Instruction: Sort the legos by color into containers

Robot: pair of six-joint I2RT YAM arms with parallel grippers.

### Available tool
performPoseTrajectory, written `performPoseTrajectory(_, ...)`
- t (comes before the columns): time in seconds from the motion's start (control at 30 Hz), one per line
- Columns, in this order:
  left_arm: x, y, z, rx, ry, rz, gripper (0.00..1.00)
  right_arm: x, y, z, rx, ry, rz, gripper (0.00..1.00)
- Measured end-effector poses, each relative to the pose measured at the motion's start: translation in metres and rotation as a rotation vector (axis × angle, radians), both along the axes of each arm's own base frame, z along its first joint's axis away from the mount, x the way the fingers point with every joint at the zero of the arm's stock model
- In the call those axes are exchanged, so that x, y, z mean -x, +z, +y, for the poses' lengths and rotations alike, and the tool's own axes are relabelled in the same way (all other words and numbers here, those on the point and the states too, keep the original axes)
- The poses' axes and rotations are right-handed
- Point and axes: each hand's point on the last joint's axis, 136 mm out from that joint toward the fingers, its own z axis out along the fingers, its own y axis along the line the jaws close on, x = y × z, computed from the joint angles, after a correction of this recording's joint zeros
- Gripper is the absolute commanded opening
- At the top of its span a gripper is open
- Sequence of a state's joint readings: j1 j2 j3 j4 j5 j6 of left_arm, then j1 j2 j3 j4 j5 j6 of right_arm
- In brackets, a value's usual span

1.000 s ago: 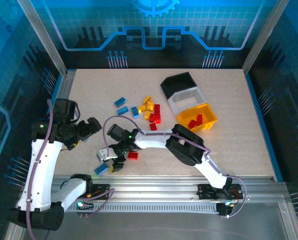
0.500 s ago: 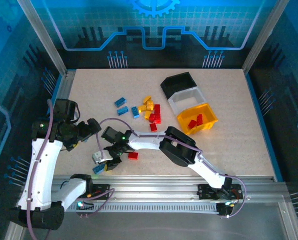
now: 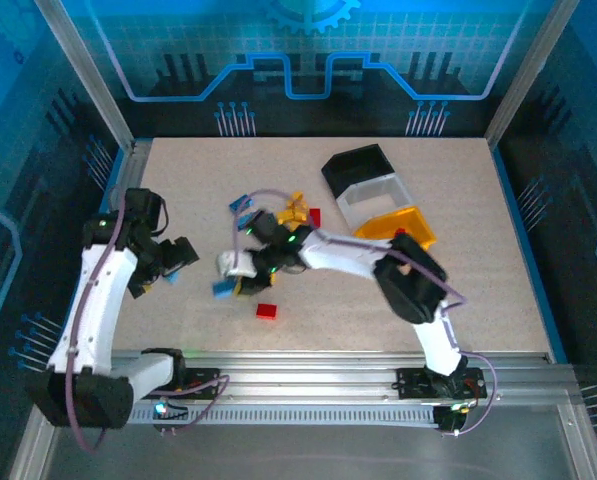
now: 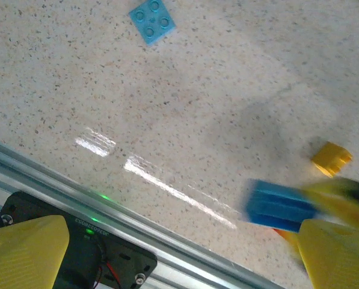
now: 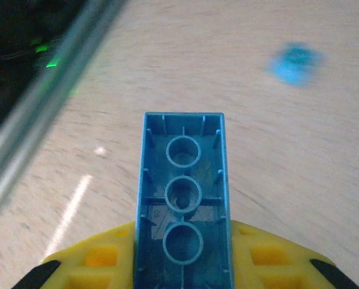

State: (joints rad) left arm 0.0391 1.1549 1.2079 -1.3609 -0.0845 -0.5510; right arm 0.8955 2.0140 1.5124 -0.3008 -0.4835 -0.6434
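- An aluminium rail (image 4: 137,238) runs along the near edge of the tabletop (image 3: 498,300). In the right wrist view it is smeared and out of focus.
- Left hand (image 4: 179,247): released. Its yellow fingers (image 4: 26,253) stand wide apart at the bottom corners of its own view, both cut off by the frame, with nothing between them. It hangs over the left side of the tabletop.
- Right hand (image 3: 232,280): clenched on a blue lego brick (image 5: 184,198), gripped by one end. The hollow underside with three tubes faces the wrist camera, and the gripped end is hidden between the fingers. The brick is clear of the tabletop, near the left hand. In the left wrist view it is only a blur.
- A lone red brick (image 3: 267,311) lies on the tabletop on the near side of the right hand.
- A small yellow brick (image 4: 331,158) lies near the held brick. A four-stud blue plate (image 4: 151,20) lies flat farther off.
- The right arm (image 3: 348,255) crosses the middle of the tabletop. Past it show some yellow bricks (image 3: 296,208), a second red brick (image 3: 315,214) and a loose blue brick (image 3: 241,205). Anything under the arm cannot be counted.
- Far right: the near part of the yellow bin (image 3: 393,220) is covered by the arm, and its contents cannot be made out.
- The translucent white bin (image 3: 373,195) sits just behind it, and the black bin (image 3: 356,165) is farthest, its interior too dark to read.
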Motion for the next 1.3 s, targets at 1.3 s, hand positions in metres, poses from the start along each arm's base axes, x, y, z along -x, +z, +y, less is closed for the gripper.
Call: performPoseTrajectory(1.3, -0.035, -0.095, 0.034, 0.107, 0.157, 0.195, 0.99, -0.243, -0.041, -0.359, 0.361, -1.282, 0.157, 0.49)
